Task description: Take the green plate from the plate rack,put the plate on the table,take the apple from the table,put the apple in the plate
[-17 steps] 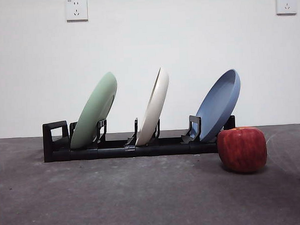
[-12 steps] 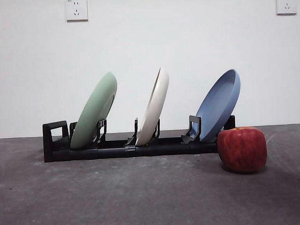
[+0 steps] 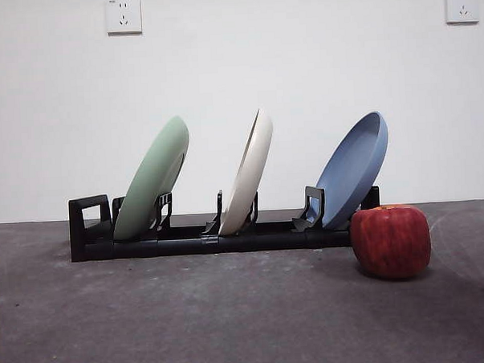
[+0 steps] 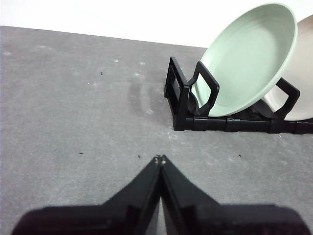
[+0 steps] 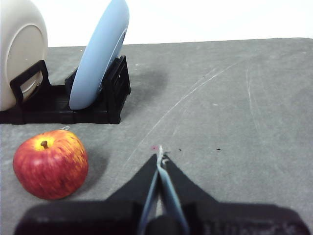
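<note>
A: Red against dark grey: the apple (image 3: 390,241) sits nearest on the table (image 3: 232,318), just in front of the plate rack's (image 3: 212,241) far-right end, below the blue plate (image 3: 354,170).

B: And the grippers?

A: Neither shows in the front view. In the wrist views the left gripper (image 4: 160,159) hangs over bare table with its jaws pressed together, holding nothing, the rack's loop handle (image 4: 205,88) ahead of it. The right gripper (image 5: 160,157) is likewise closed and empty, with the apple (image 5: 50,163) off to one side.

B: Where is the green plate?

A: The green plate (image 3: 152,179) leans in the rack's first slot, next to the handle, tilted rather than upright. The cream plate (image 3: 248,175) stands in the middle slot, apart from it. Behind everything, a white wall with two sockets (image 3: 123,15).

B: So nothing is done yet?

A: It looks that way: plate in the rack, apple untouched.

B: What could go wrong?

A: My guess: closed jaws must open before reaching the rim, or they will shove the plate. A lift that drags along the slot prongs could tip the light rack or knock the cream plate. The matte rim may slip from a shallow pinch.
</note>
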You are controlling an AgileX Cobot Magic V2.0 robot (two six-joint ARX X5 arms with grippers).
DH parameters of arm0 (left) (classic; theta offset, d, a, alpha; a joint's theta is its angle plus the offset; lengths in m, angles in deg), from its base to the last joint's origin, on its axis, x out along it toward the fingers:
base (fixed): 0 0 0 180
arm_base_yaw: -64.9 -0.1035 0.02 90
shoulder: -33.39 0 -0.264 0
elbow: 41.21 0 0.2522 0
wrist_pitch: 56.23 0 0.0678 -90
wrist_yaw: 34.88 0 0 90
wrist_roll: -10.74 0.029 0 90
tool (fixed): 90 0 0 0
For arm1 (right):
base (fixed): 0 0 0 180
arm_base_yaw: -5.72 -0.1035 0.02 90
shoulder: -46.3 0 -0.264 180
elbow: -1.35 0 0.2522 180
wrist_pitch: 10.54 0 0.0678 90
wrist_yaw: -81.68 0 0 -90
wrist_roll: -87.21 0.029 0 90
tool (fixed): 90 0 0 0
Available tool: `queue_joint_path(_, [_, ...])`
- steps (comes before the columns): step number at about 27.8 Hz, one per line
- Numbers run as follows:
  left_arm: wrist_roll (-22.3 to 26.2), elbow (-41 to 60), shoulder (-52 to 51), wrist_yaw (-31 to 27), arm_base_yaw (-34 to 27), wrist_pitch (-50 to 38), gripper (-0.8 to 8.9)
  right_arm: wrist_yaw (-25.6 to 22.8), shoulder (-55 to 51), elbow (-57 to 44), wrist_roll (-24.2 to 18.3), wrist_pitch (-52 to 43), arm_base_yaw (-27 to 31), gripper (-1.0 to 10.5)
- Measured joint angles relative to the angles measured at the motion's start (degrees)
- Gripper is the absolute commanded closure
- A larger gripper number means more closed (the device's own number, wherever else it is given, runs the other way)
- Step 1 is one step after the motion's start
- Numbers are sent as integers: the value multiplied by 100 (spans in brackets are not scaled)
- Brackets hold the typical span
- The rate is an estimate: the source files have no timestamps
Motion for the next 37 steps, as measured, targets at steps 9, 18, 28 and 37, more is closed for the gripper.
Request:
queue_joint_path(9, [-791,-750,302,1108,0,-240,819,201,214,855,2413,83,0,957])
queue_joint_path(18, [-887,-3182,2264,2371,0,-122,819,1049,2546,3910,2068,605,0,957])
queue_joint_path(28, [-686,-5980,4557,3167,2,1873,818,2218,5407,7058,1311,3215,-122,948])
queue_joint_path(37, [70,-7681,6186,3265,195,3346,813,2194,6970,8391,695,4203,-946,944])
